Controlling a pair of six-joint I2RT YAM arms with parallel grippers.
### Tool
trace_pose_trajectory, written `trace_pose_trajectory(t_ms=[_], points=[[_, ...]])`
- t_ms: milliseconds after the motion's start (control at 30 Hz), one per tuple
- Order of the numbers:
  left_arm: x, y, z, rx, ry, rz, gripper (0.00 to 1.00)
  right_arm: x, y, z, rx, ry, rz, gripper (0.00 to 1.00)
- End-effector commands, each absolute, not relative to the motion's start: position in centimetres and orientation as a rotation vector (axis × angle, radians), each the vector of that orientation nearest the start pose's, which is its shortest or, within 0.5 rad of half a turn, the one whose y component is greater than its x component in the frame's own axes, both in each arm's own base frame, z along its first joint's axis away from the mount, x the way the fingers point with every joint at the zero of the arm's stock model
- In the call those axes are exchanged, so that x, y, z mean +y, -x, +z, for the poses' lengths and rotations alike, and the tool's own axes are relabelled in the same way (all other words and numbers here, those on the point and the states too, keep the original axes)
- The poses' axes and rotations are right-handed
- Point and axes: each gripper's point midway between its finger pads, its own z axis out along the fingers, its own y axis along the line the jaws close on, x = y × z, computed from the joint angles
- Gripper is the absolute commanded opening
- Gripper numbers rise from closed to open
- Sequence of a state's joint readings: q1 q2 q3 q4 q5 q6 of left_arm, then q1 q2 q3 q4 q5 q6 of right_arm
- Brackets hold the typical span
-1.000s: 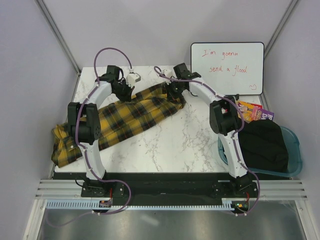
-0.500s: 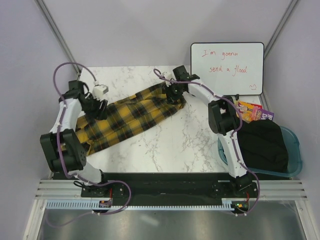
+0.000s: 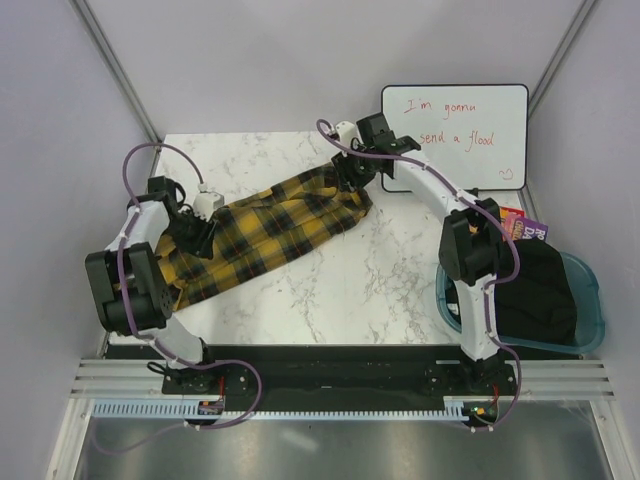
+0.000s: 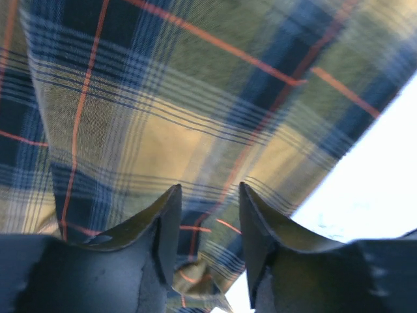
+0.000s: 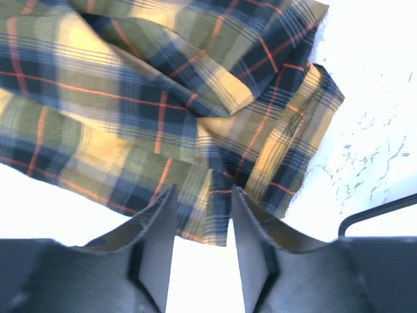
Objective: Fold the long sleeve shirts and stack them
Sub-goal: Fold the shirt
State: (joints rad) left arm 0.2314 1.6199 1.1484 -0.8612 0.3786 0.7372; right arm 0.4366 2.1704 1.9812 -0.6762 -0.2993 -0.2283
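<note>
One long sleeve shirt [image 3: 285, 218], yellow-and-black plaid with thin red lines, lies as a long diagonal band across the marble table [image 3: 330, 290]. My left gripper [image 3: 196, 236] is over its near-left end. The left wrist view shows the jaws open [image 4: 208, 190] close above the plaid cloth [image 4: 195, 98], with a fold showing in the gap. My right gripper [image 3: 352, 178] is at the shirt's far-right end. The right wrist view shows it open [image 5: 203, 192] just above the cloth's edge [image 5: 163, 98], holding nothing.
A whiteboard [image 3: 455, 135] with red writing leans at the back right; its dark edge [image 5: 378, 212] shows in the right wrist view. A blue bin [image 3: 595, 310] holding black cloth [image 3: 530, 285] stands off the table's right side, a colourful packet [image 3: 522, 226] behind it.
Both grippers have gone from shut to open. The left arm swung from the shirt's back edge out to its left end. The shirt's left part is now mostly hidden under the left arm.
</note>
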Motion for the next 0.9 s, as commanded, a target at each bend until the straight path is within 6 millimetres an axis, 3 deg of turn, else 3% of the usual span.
trace_pose_trajectory(t_ms=[0, 100, 233, 433, 567, 667, 700, 733, 767, 800, 867], points=[[5.3, -31.9, 4.8, 2.707, -0.723, -0.211, 0.45, 28.7, -44.1, 12.2, 2.309, 1.005, 0.489, 0.43], [5.2, -31.1, 4.0, 2.730, -0.724, -0.226, 0.43, 30.1, -41.9, 9.5, 2.358, 1.092, 0.484, 0.38], [4.9, -30.1, 4.3, 2.718, -0.738, -0.229, 0.45, 30.0, -41.8, 6.0, 2.415, 1.149, 0.397, 0.37], [4.1, -29.7, 5.9, 2.662, -0.722, -0.253, 0.52, 29.2, -45.4, 2.1, 2.417, 1.185, 0.169, 0.32], [3.5, -30.1, 7.2, 2.621, -0.726, -0.295, 0.56, 28.0, -50.2, 0.0, 2.339, 1.210, -0.092, 0.29], [3.4, -30.1, 7.8, 2.582, -0.835, -0.298, 0.56, 26.7, -55.8, 0.5, 2.180, 1.175, -0.400, 0.29], [3.5, -29.8, 7.6, 2.585, -0.860, -0.287, 0.56, 26.3, -58.1, 1.8, 2.106, 1.101, -0.500, 0.29], [3.8, -29.7, 7.5, 2.585, -0.892, -0.266, 0.56, 26.6, -59.1, 2.4, 2.068, 1.077, -0.522, 0.29], [4.4, -29.1, 6.9, 2.598, -0.951, -0.223, 0.56, 27.3, -60.7, 4.1, 2.009, 1.014, -0.518, 0.29], [4.7, -28.7, 6.6, 2.608, -0.973, -0.201, 0.56, 27.7, -61.2, 5.3, 1.979, 0.979, -0.514, 0.31], [4.8, -27.8, 5.8, 2.618, -1.035, -0.198, 0.56, 28.6, -61.9, 9.6, 1.907, 0.866, -0.449, 0.35]])
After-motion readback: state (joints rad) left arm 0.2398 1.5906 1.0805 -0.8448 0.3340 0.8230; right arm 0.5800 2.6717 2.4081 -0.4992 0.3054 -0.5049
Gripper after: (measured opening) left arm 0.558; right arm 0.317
